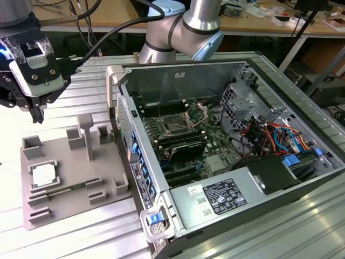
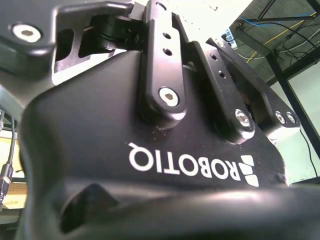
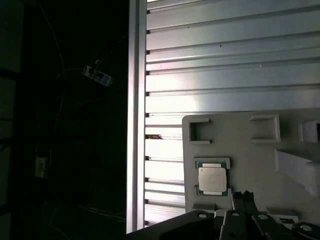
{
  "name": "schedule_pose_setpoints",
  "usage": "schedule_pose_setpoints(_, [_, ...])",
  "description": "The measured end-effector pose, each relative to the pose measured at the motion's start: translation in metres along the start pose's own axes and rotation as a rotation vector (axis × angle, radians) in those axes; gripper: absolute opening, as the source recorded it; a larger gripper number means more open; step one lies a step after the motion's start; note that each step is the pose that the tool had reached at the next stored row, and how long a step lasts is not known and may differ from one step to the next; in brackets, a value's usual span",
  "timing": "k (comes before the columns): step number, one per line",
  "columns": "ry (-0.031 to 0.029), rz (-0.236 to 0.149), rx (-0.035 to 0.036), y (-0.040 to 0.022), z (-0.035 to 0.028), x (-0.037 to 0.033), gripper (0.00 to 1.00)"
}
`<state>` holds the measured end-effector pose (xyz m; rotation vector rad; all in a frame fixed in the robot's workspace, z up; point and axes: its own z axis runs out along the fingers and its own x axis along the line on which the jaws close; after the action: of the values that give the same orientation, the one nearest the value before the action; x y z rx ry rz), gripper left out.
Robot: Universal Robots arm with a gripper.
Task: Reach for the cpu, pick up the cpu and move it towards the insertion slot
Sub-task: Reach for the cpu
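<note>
Your fingers [image 1: 39, 114] are pinched together and empty, hanging above the edge of the one grey tray [image 1: 70, 162] on the tabletop [image 1: 81, 81]. You're in the reach. The one chip [image 1: 43, 175] lies flat in its tray pocket, well apart from the one socket [image 1: 175, 128]. Gripping it likely calls for spreading them first.

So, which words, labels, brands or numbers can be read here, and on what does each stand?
Sticker on the gripper, exterior view: too small to read.
Brand mark, white letters on the gripper body, second wrist view: one upside-down brand name, nothing else.
Label on the power supply, exterior view: too small to read.
Cpu top, first wrist view: no readable marking.
</note>
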<state>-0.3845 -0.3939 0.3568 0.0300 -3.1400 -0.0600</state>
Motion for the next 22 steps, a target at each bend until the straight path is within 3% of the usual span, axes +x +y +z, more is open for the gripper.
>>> schedule_pose_setpoints(22, [0.0001, 0.0, 0.0, -0.0004, 0.0091, 0.0004, 0.11])
